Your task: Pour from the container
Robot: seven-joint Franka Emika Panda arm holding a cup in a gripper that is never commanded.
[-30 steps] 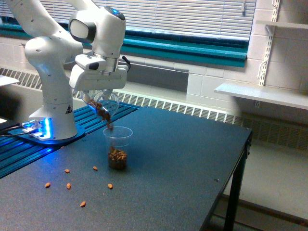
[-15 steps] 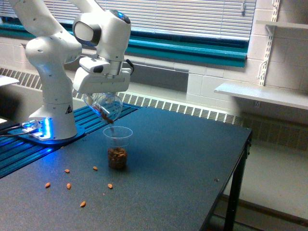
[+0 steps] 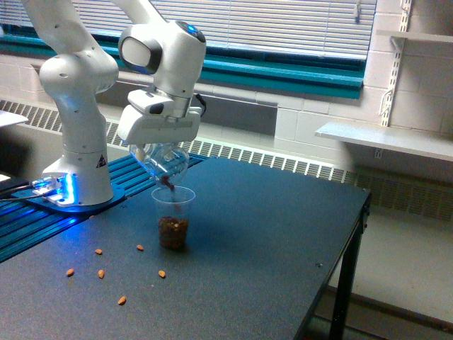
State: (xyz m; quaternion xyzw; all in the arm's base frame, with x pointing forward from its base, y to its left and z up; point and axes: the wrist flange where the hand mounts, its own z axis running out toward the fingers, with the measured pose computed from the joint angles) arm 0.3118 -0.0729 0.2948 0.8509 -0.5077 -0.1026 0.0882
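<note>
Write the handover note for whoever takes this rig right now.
Hand: shut on the clear tumbler, tipped steeply, mouth down over the receiving cup.
Receiving cup: upright on the dark table, roughly half full of brown nuts.
Done: most of the load is across; a last few nuts sit at the tumbler's lip.
Left: finish the pour, then right the tumbler.
Note: six spilled nuts lie on the table towards the exterior view's left.

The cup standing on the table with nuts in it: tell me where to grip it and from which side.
Grip the cup around its upper wall, coming sideways from the exterior view's right. It stands upright and open-mouthed, and the tilted container in the gripper hangs right over its rim, probably blocking any approach from above.
</note>
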